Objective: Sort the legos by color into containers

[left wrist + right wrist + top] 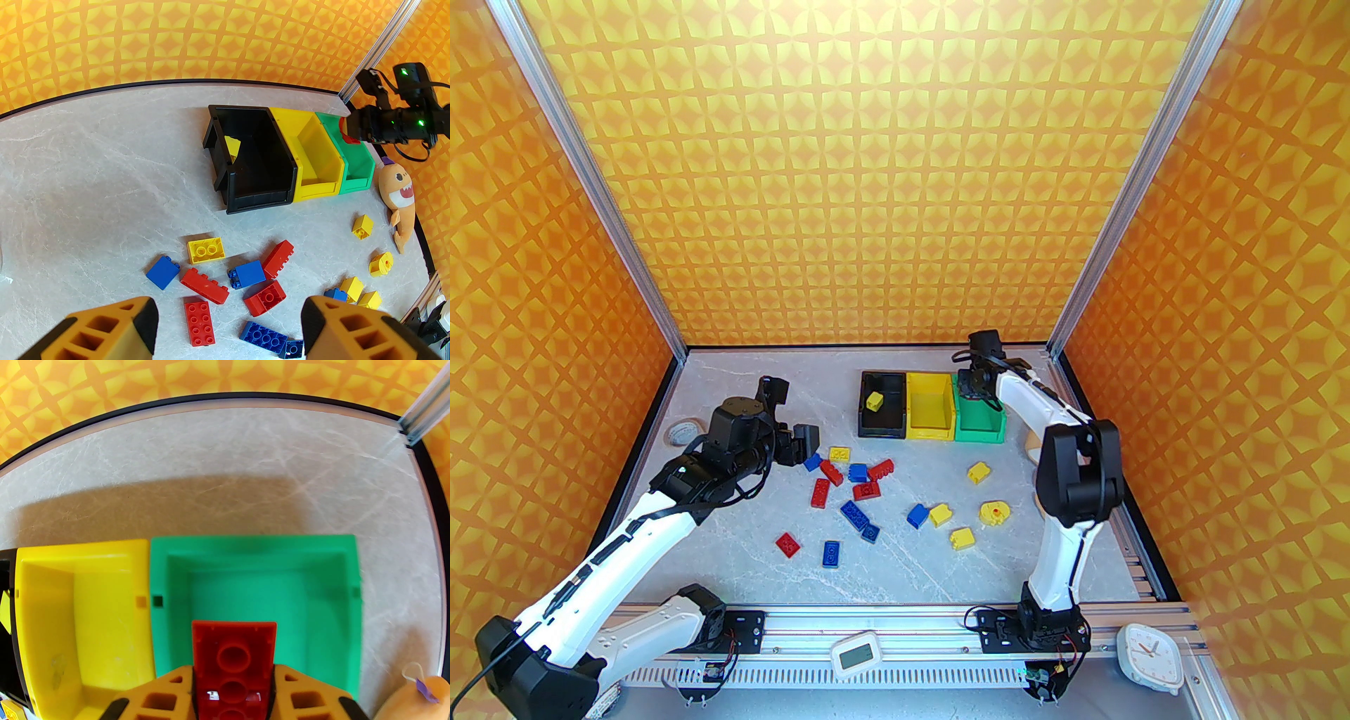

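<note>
The right claw (233,688) grips a red lego (233,641) over the green container (316,585) near the far right corner of the bench (246,465); the left claw (228,316) gapes empty by loose legos (205,249) left of centre; a yellow lego (874,401) lies in the black container (880,429).

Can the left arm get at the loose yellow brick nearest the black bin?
Probably yes: the left gripper hangs open close by, and the yellow brick lies studs-down with nothing on top of it.

High rear overview, nearer wrist views angled down, sharing green bin (253,546)
</note>
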Available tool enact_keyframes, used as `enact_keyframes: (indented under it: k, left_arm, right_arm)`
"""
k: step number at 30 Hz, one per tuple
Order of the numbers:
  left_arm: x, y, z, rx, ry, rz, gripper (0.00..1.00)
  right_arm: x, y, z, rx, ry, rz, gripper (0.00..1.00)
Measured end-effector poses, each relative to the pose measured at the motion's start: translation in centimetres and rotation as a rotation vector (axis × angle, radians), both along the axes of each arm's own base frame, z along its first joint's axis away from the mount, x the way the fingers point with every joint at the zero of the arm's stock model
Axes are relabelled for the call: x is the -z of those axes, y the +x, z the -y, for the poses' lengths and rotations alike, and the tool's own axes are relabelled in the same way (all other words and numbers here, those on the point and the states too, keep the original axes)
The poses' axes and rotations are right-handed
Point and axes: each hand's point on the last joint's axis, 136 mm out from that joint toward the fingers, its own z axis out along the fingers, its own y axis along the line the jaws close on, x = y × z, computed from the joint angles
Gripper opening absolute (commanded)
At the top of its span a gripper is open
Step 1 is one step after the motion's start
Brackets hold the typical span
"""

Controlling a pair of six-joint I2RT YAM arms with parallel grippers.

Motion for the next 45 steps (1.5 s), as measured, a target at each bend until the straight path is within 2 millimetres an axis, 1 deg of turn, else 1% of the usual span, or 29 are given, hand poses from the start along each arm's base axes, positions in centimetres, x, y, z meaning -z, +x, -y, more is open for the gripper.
enact_keyframes:
  k: [2,4,9,13,16,19,21,22,24,26,28,30,33,36,39,41,43,45]
  left_arm:
    - [0.1,0.0,0.0,0.002,0.004,-0.001,0.76]
    - [0.2,-0.1,-0.1,0.001,0.006,-0.006,0.77]
    - [0.5,-0.5,-0.3,0.001,0.016,-0.025,0.77]
    - [-0.1,-1.0,-0.5,0.002,0.009,-0.012,0.77]
    - [-0.4,-1.2,-0.6,0.003,0.004,-0.004,0.77]
    - [-0.5,-1.3,-0.6,0.003,0.004,-0.002,0.77]
    - [-0.5,-1.3,-0.6,0.003,0.003,-0.002,0.77]
    - [-0.5,-1.3,-0.6,0.003,0.003,-0.002,0.77]
    - [-0.5,-1.3,-0.6,0.003,0.003,-0.003,0.77]
    - [-0.5,-1.3,-0.6,0.001,0.002,-0.004,0.77]
    - [-0.3,-1.2,-0.6,0.001,0.003,-0.008,0.77]
    - [-0.1,-1.1,-0.5,0.001,0.006,-0.014,0.77]
    - [0.2,-1.0,-0.5,0.001,0.011,-0.024,0.77]
    - [0.7,-0.8,-0.4,0.000,0.018,-0.037,0.77]
    - [1.3,-0.6,-0.2,-0.003,0.023,-0.057,0.77]
    - [1.9,-0.4,-0.2,-0.008,0.026,-0.077,0.76]
    - [3.0,-0.4,-0.1,-0.015,0.030,-0.108,0.76]
    - [4.8,-0.3,0.1,-0.025,0.042,-0.159,0.76]
  right_arm:
    - [0.2,0.7,-0.3,-0.013,0.006,-0.007,0.57]
    - [0.2,1.2,-0.6,-0.027,0.011,-0.007,0.60]
    - [-0.1,1.3,-0.8,-0.037,0.019,-0.014,0.62]
    - [-0.2,0.8,-0.8,-0.043,0.019,-0.024,0.63]
    - [-1.5,-0.4,-0.8,-0.050,0.024,-0.015,0.63]
    - [-3.9,-2.1,-1.3,-0.072,0.032,0.025,0.63]
    - [-5.5,-3.3,-2.0,-0.094,0.035,0.053,0.63]
    - [-6.3,-3.9,-2.5,-0.109,0.036,0.069,0.63]
    - [-7.6,-4.9,-4.3,-0.151,0.040,0.100,0.63]
    - [-7.9,-6.3,-6.6,-0.205,0.045,0.110,0.63]
    - [-7.5,-7.8,-9.0,-0.262,0.049,0.104,0.63]
    - [-6.4,-9.6,-11.0,-0.313,0.049,0.077,0.63]
    - [-4.8,-11.6,-13.2,-0.367,0.049,0.038,0.62]
    - [-3.9,-13.1,-15.1,-0.410,0.051,0.014,0.61]
    - [-3.3,-14.4,-16.5,-0.440,0.056,-0.002,0.61]
    - [-2.6,-15.2,-17.1,-0.451,0.058,-0.019,0.61]
    - [-2.0,-15.8,-17.3,-0.455,0.057,-0.035,0.61]
    - [-1.5,-16.1,-17.2,-0.449,0.059,-0.047,0.60]
